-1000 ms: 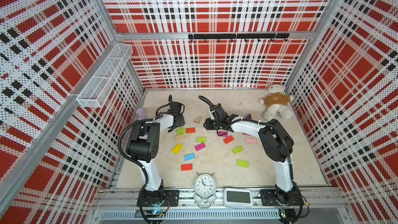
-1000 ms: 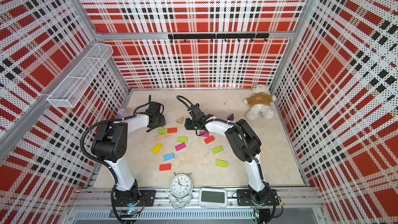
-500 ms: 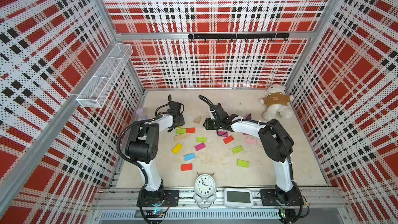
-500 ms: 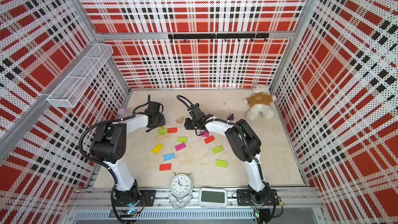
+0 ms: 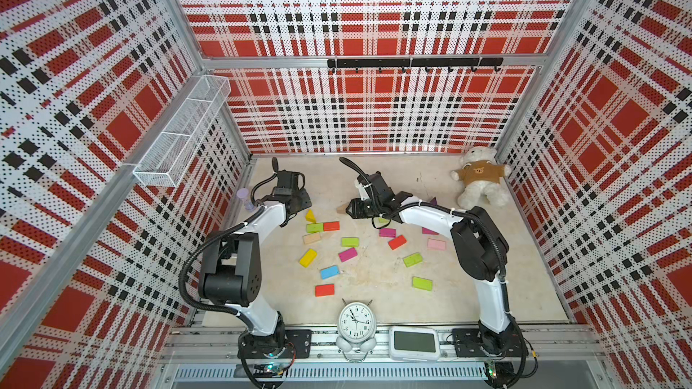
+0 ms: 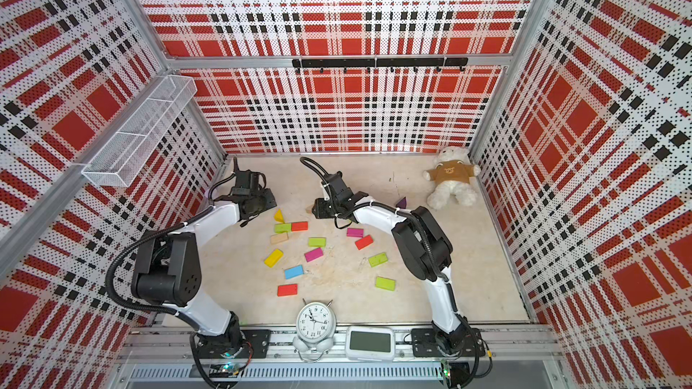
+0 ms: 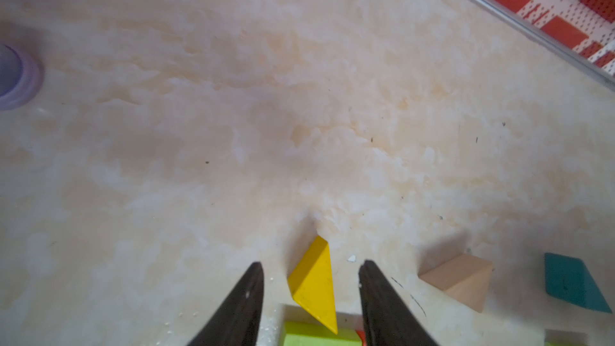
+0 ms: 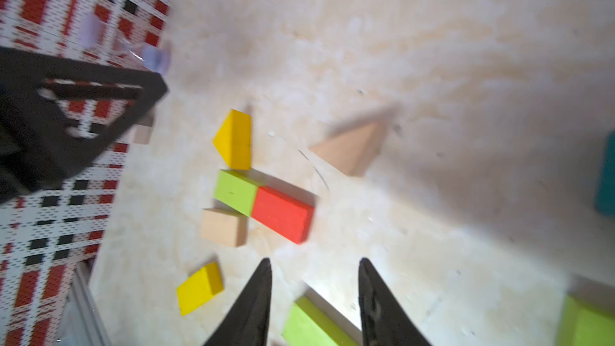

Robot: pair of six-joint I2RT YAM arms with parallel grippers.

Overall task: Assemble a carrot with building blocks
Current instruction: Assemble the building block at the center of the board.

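Now, left of centre in both top views, the left gripper point(image 7: 311, 262) is raised clear of the yellow wedge point(image 7: 314, 282), released; the right gripper point(image 8: 314, 259) hangs unclenched, empty.

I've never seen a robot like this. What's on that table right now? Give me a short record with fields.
Setting: beige table
Left hand: open, raised clear of the yellow wedge, not gripping it
Right hand: open, holding nothing
Joined pieces: lime block and red block end to end, tan block beside the lime one
Elsewhere: other blocks scattered flat, several colours
Bystanders: teddy bear, alarm clock
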